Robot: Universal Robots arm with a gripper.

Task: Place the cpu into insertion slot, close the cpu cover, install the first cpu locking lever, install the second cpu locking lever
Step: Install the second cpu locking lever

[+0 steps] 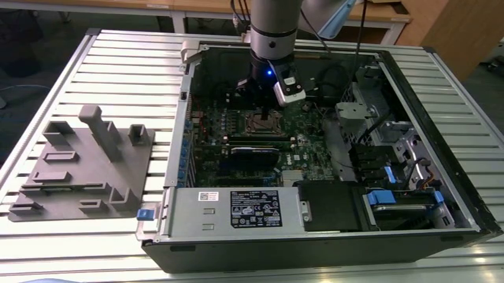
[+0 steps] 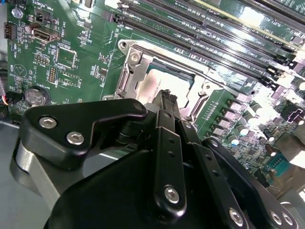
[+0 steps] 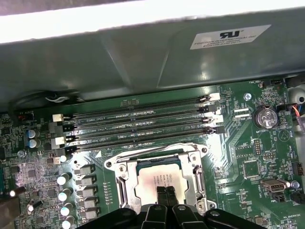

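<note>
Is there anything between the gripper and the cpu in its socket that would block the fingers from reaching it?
Nothing visible does. In the first wrist view the gripper, fingers shut, is right over the cpu, whose metal top lies bare in the cut-out of the cpu cover. The cover frames only its edges.

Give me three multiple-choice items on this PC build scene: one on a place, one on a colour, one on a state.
1. The end effector hangs over: A the cpu; B the grey fixture; C the power supply.
2. The motherboard is: A red; B green; C white.
3. The cpu is: A held aloft; B on the grey fixture; C seated in the insertion slot.
Answers: 1 A, it sits above the chip in both wrist views; 2 B, green board surrounds the socket; 3 C, its silver top lies inside the socket frame.
</note>
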